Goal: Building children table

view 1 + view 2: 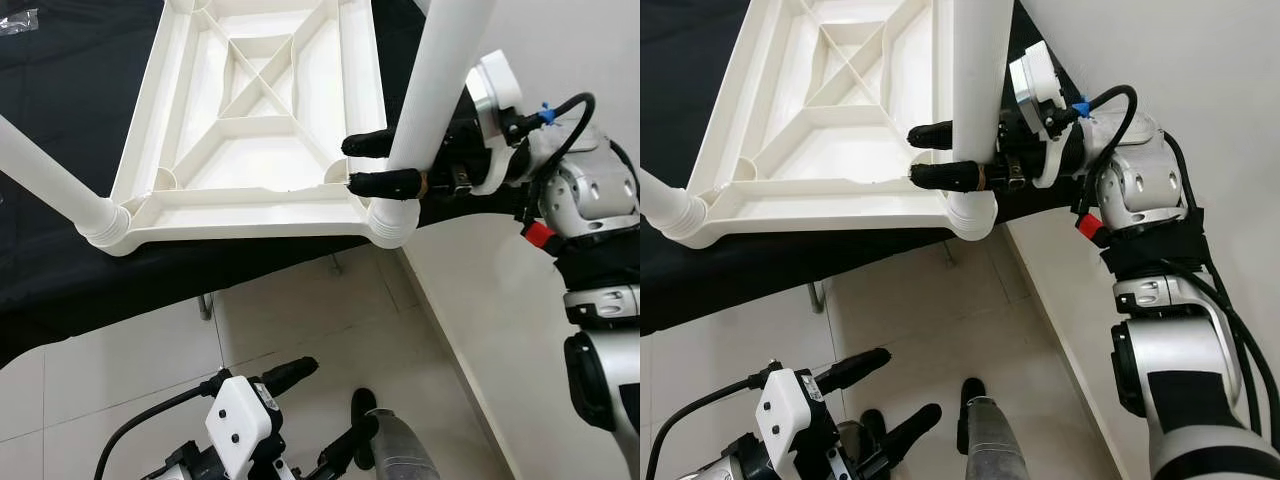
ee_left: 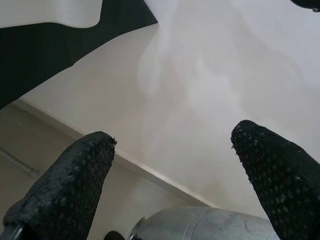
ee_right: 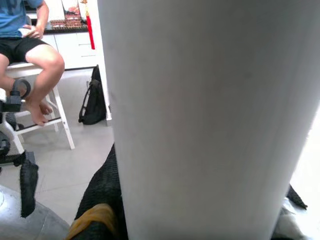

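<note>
Pale floor tiles (image 1: pixel 300 330) and a white wall (image 1: pixel 560 40) frame what we see, with a black-covered table (image 1: pixel 60 90) stretching across the far side. On that black cover lies the white plastic tabletop (image 1: pixel 255 120) of the children's table, turned upside down so that its ribbed underside faces up; its near edge runs along the black table's near edge.

At the tabletop's near right corner a white leg (image 1: pixel 440 80) stands in its socket (image 1: pixel 392 222) and rises upward. Our right gripper (image 1: pixel 385 163) reaches in from the right side and clasps this leg just above the socket: one black finger passes behind it, the other in front, both pressed against the white tube. In the right wrist view the leg (image 3: pixel 210 115) looms close, and beyond it a person (image 3: pixel 30 55) sits on a white stool (image 3: pixel 55 115).

Another leg (image 1: pixel 50 175) is fitted at the near left corner, slanting away to the left.

Our left gripper (image 1: pixel 325 410) hangs low over the floor tiles, well apart from the tabletop. Its fingers (image 2: pixel 65 185) are spread wide and hold nothing.
</note>
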You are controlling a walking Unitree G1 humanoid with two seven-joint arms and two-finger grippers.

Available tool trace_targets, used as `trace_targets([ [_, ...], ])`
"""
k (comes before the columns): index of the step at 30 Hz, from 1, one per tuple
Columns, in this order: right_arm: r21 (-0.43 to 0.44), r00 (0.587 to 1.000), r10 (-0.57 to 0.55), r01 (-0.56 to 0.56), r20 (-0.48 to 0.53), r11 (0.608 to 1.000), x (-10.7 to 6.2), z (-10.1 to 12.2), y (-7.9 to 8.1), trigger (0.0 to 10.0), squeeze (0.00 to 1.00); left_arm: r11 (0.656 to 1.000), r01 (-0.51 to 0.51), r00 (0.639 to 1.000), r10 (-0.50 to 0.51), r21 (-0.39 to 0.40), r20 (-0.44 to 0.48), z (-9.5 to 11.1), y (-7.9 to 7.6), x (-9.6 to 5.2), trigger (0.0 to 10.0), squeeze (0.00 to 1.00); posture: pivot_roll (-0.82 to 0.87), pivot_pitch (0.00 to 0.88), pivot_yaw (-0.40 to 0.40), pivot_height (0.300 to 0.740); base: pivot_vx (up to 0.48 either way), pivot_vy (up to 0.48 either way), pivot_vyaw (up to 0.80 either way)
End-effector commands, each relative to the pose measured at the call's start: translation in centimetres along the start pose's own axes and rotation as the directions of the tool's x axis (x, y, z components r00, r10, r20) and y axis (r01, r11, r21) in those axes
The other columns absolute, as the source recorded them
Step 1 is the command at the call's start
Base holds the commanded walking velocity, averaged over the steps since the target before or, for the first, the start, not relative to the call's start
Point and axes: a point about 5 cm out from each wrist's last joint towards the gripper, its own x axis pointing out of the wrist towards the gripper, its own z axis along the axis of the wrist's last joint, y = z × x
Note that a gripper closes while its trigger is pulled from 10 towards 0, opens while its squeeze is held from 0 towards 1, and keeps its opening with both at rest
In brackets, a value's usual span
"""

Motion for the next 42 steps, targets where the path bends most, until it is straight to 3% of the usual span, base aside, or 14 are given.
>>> trace_targets([
  [1,0.032,0.999,-0.002,0.003,-0.041,0.999,0.3,-1.5,0.3,10.0,0.0,1.0,0.004,1.0,-0.004,-0.015,-0.023,-0.7,-0.3,-0.2,10.0,0.0,0.04,0.422,0.024,0.74,0.0,0.0,0.0],
  [18,0.023,0.995,-0.05,0.052,-0.085,0.998,-1.0,-1.1,-0.7,10.0,0.0,1.0,0.003,1.0,-0.003,-0.018,-0.02,-0.5,-0.6,-0.2,10.0,0.0,0.04,0.437,0.021,0.74,0.0,0.0,0.0],
  [35,0.043,0.996,-0.016,0.021,-0.093,0.999,0.3,-1.7,-0.5,10.0,0.0,1.0,0.0,1.0,0.0,-0.018,-0.018,-0.6,-0.5,-0.2,10.0,0.0,0.03,0.438,0.018,0.74,0.0,0.0,0.0],
  [42,0.026,0.963,-0.227,0.234,-0.144,0.972,-0.1,-2.5,-1.3,10.0,0.0,1.0,-0.002,1.0,0.002,-0.017,-0.015,-0.6,-0.4,-0.2,10.0,0.0,0.03,0.434,0.017,0.74,0.0,0.0,0.0],
])
